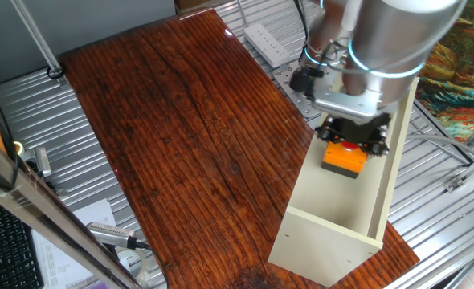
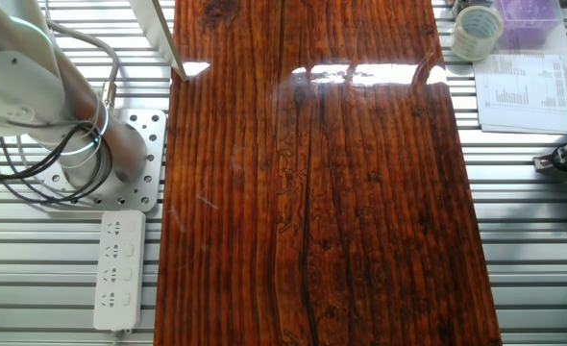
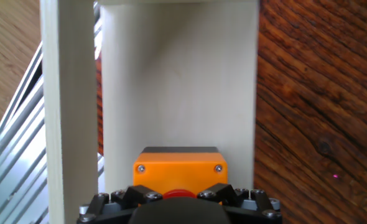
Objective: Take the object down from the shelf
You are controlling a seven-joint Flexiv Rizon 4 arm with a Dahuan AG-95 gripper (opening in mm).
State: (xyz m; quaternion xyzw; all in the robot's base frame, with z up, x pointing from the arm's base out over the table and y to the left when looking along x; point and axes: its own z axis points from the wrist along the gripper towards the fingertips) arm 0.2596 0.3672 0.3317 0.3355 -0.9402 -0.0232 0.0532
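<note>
The small square orange box with a red round button (image 1: 345, 157) sits at the right of the frame, inside the long cream open-faced panel shelf (image 1: 309, 209), toward its upper end. The black two-finger gripper (image 1: 353, 134) hangs directly over it, dark fingers either side of the button; whether the jaws have closed on the box I cannot tell. This looks like the grasp step. Next, a firm pinch and a lift out onto the reddish striped wooden table (image 1: 181, 136).
</note>
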